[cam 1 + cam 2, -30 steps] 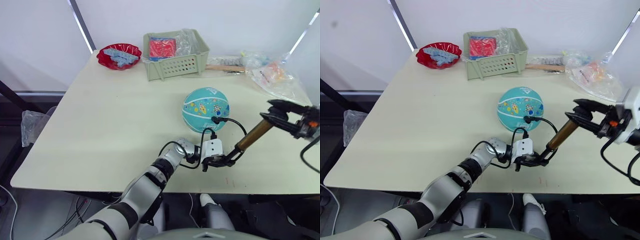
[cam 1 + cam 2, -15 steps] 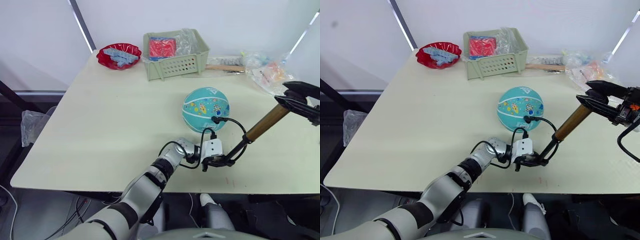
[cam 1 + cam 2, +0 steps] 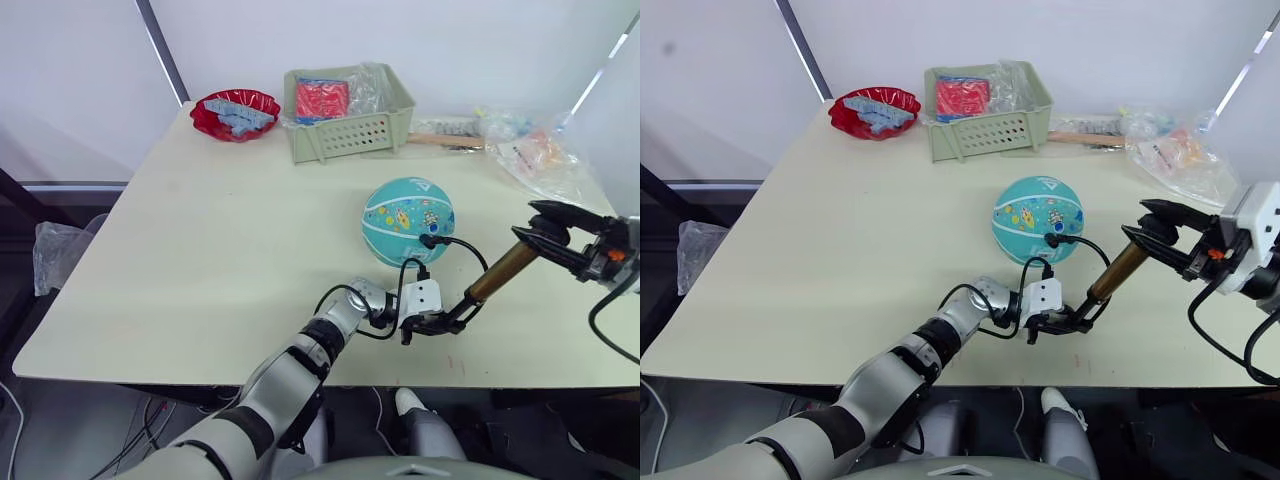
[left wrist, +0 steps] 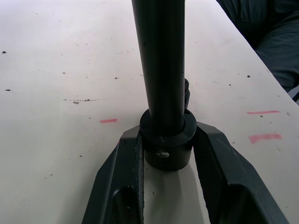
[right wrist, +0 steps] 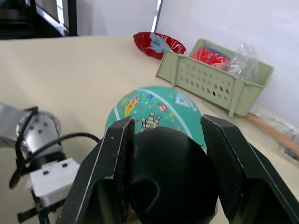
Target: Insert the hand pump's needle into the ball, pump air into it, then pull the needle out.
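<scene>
The right claw (image 3: pixel 1160 228) is gripping the hand pump's (image 3: pixel 1108 285) handle and has pushed it back in after drawing it out: a pumping stroke. The left claw (image 3: pixel 1072 322) is clamping its base against the tabletop (image 3: pixel 840 230). The needle is sitting in the ball (image 3: pixel 1037 218).

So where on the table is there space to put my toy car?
The widest bare patch of the table lies on the robot's left, between the red bowl and the near edge, left of the ball. It is crowded at the far edge around the green basket and plastic bags, and near the hand pump.
</scene>
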Controlling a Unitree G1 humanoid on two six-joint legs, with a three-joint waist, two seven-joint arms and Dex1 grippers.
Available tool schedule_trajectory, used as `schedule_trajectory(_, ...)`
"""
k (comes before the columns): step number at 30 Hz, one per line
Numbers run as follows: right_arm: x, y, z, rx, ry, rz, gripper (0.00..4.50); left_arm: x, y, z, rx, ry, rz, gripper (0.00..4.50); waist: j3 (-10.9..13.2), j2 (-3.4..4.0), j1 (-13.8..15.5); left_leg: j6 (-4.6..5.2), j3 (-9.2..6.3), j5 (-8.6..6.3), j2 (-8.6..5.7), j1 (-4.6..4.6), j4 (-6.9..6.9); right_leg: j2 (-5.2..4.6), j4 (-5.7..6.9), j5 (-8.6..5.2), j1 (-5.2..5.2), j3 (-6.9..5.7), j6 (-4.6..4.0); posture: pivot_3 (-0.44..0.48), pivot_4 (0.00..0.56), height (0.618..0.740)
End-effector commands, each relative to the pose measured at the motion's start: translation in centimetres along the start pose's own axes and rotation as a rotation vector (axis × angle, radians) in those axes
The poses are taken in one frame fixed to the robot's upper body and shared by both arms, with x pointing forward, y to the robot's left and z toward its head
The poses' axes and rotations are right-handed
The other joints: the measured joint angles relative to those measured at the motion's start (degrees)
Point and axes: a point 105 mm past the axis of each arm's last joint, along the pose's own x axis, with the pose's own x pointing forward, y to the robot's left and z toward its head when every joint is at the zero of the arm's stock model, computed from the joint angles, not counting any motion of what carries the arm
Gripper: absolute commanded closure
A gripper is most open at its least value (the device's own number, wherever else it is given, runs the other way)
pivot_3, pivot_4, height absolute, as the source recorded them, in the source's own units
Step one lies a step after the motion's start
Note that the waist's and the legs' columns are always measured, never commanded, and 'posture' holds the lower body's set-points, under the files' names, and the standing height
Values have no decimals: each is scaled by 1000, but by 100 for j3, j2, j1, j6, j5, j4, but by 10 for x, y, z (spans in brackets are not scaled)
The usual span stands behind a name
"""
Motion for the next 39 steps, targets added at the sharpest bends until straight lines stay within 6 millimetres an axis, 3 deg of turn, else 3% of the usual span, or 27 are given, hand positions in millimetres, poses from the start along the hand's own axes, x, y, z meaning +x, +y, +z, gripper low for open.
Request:
schedule_trajectory(1, 3, 16, -46, 67, 122, 43, 2763, -16, -27, -73, -132, 270, -55, 3475, -5, 4, -13, 0, 1, 0, 0, 0, 0, -2, 0, 0, 0, 1, 0, 0, 150, 738)
schedule_trajectory(9, 15, 45, -73, 144, 117, 97, 2763, -17, -26, -73, -137, 269, -52, 3475, -19, -2, -40, -1, -1, 0, 1, 1, 0, -3, -1, 0, 1, -1, 0, 0, 150, 738)
schedule_trajectory(14, 18, 44, -69, 139, 93, 83, 2763, -17, -25, -72, -135, 268, -51, 3475, -18, 5, -55, -1, -1, -1, 2, 1, -1, -5, -1, 0, 1, 0, -1, 0, 150, 738)
schedule_trajectory(25, 4, -1, 9, -6, -32, 14, 2763, -17, -26, -72, -129, 270, -60, 3475, 48, 100, -56, -1, 3, -1, -6, -11, 0, -17, -1, 1, -7, 2, 0, 0, 150, 738)
schedule_trajectory(29, -7, -17, 37, -74, -49, -15, 2763, -16, -26, -71, -126, 269, -63, 3475, 59, 103, -56, 0, 3, 0, -15, -15, 0, -17, -1, 1, -9, -1, 1, 0, 150, 738)
schedule_trajectory(39, -18, -29, 104, -241, -91, -7, 2763, -16, -25, -70, -124, 269, -63, 3475, 82, 104, -64, 1, 4, 1, -27, -17, 4, -14, 0, 1, -9, -1, 4, 0, 150, 738)
